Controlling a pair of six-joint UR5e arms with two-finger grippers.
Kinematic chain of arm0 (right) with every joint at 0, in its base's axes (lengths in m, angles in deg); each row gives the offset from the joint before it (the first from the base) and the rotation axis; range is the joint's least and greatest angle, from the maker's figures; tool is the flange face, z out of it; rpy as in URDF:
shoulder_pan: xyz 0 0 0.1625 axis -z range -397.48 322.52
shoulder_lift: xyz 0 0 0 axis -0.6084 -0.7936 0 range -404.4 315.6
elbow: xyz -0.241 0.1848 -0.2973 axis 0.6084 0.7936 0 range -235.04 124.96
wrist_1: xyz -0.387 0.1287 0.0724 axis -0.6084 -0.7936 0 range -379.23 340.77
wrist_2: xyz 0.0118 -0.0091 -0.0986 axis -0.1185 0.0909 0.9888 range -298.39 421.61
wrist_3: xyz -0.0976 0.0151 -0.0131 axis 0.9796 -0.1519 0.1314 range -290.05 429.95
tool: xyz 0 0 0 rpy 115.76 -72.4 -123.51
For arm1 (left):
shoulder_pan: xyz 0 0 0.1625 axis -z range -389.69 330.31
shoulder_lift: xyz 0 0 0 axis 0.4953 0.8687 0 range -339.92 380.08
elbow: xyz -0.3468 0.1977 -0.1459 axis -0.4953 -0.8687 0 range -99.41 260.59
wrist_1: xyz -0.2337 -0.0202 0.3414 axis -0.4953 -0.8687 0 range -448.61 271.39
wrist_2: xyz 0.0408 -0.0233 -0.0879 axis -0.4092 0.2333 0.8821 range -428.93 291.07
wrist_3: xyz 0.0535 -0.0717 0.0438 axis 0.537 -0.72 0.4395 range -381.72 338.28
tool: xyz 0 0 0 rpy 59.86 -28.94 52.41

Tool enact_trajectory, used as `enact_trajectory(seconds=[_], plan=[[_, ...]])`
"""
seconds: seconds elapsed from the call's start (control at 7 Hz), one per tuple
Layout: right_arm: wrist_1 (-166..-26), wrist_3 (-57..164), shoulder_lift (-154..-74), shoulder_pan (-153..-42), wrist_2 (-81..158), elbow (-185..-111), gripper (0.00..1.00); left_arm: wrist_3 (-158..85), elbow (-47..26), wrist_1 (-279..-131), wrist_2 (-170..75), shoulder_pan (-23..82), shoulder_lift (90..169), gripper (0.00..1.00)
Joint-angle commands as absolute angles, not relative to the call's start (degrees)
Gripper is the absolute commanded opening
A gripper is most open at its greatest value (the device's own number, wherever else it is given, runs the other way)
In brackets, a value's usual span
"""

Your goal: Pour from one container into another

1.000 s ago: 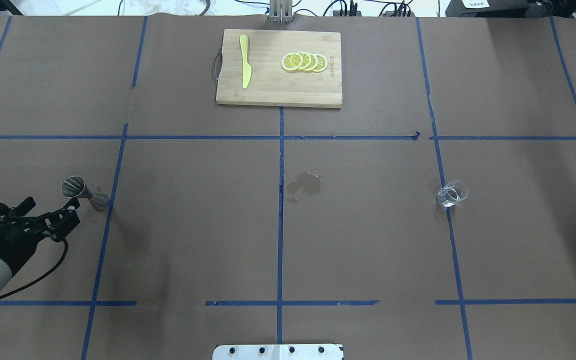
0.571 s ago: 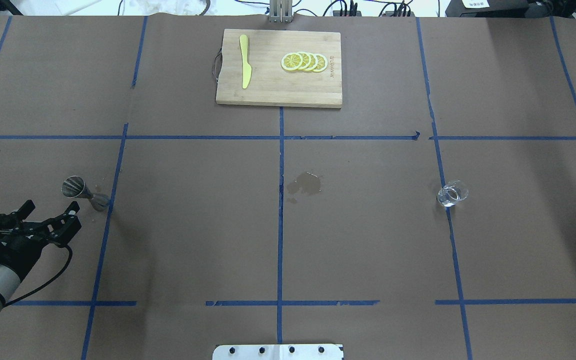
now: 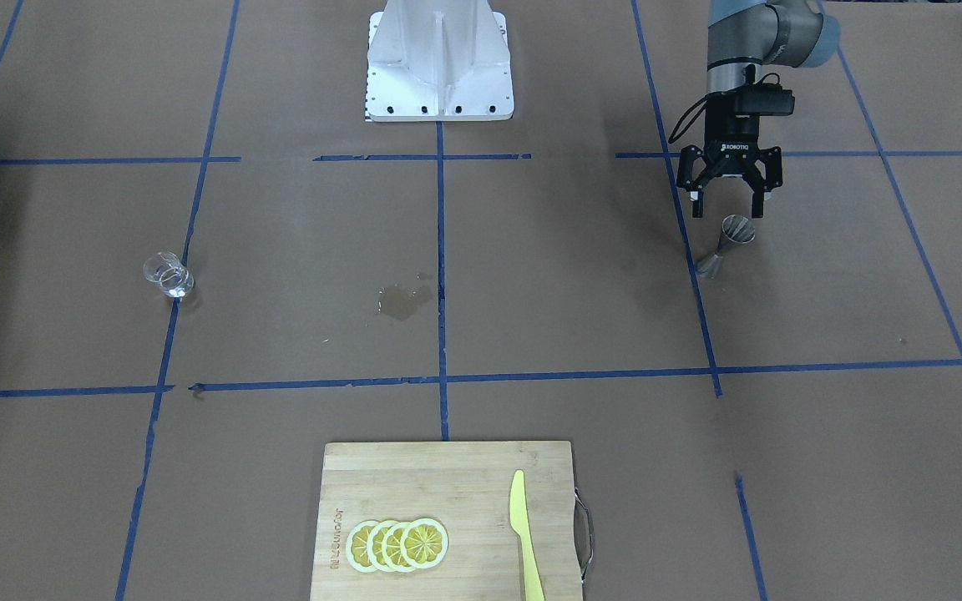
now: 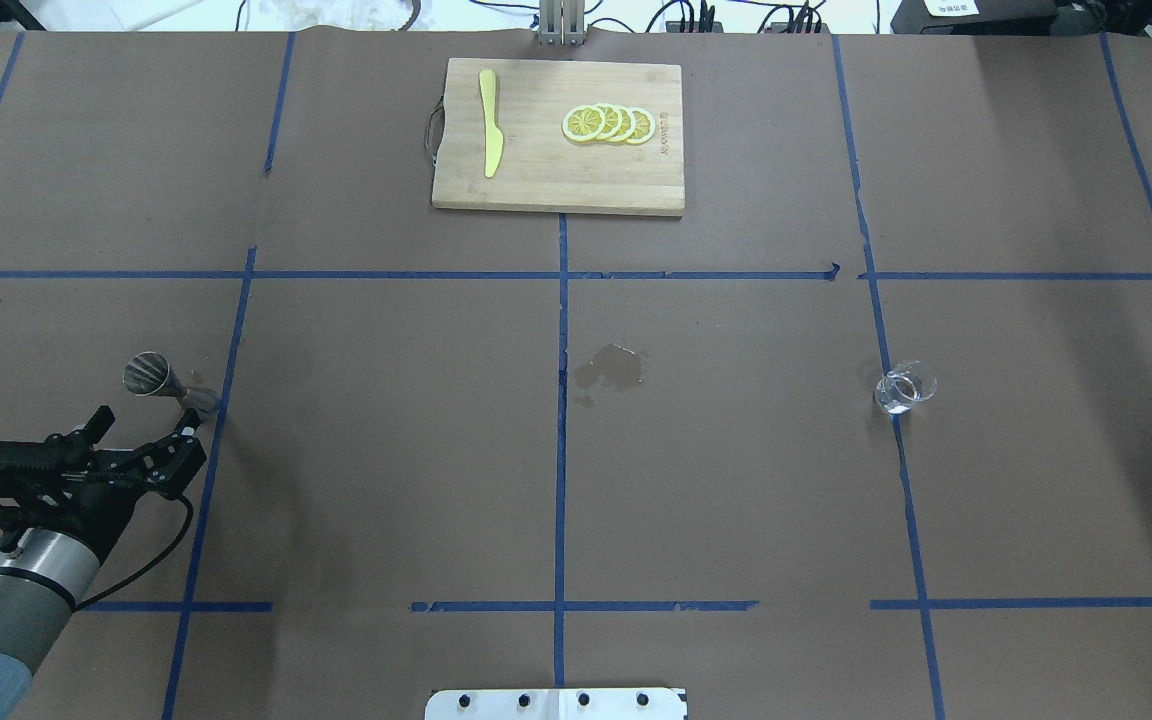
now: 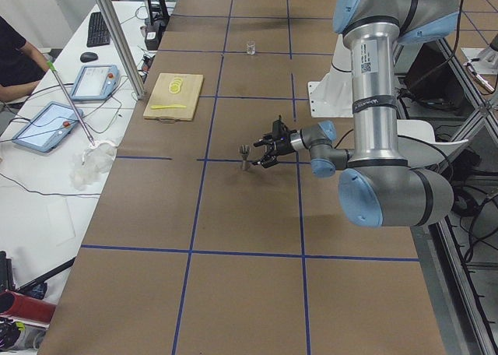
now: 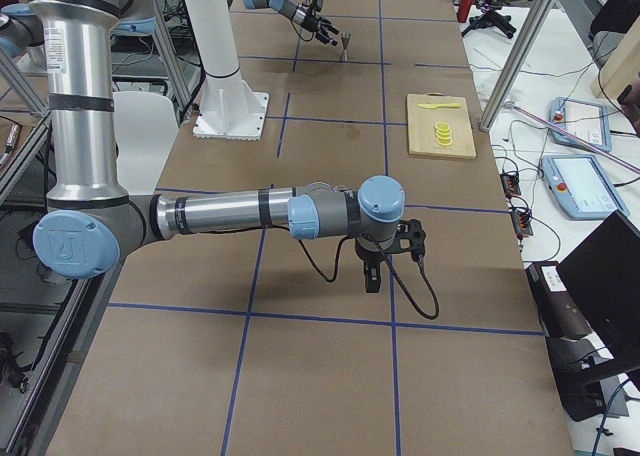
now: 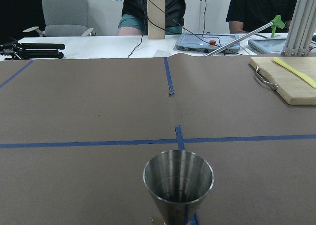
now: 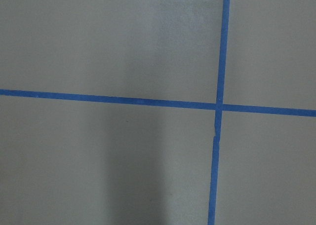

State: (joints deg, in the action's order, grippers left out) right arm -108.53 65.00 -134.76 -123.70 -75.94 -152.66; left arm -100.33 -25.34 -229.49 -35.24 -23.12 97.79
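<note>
The steel jigger (image 4: 162, 381) stands upright on the brown paper at the table's left, right by a blue tape line. It fills the bottom of the left wrist view (image 7: 178, 184), open cone up. My left gripper (image 4: 146, 420) is open just on the robot's side of it, jaws spread wide and empty, also seen from the front (image 3: 726, 207) above the jigger (image 3: 727, 242). The clear glass cup (image 4: 904, 388) stands alone far to the right (image 3: 168, 275). My right gripper (image 6: 385, 261) shows only in the exterior right view, well above bare paper; it is open.
A wooden cutting board (image 4: 536, 190) with lemon slices (image 4: 608, 124) and a yellow knife (image 4: 489, 122) lies at the far middle edge. A dark wet stain (image 4: 614, 367) marks the table's centre. The robot's base plate (image 3: 437, 108) sits at the near edge.
My left gripper has come down, so its open jaws now line up behind the jigger. Jigger and glass cup have not moved.
</note>
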Motion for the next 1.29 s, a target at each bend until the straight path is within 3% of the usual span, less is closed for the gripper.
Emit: enact_trajectory(seconds=[0.0,1.14], plan=[[-108.44,65.03,-134.84,-123.7,-75.94,-152.69,1.0,-100.3,-22.42,-229.5,-37.37,-23.18,99.44,0.99],[-108.44,65.03,-134.75,-123.7,-75.85,-152.69,1.0,-100.21,-11.79,-236.52,-45.37,-23.18,105.33,0.99]])
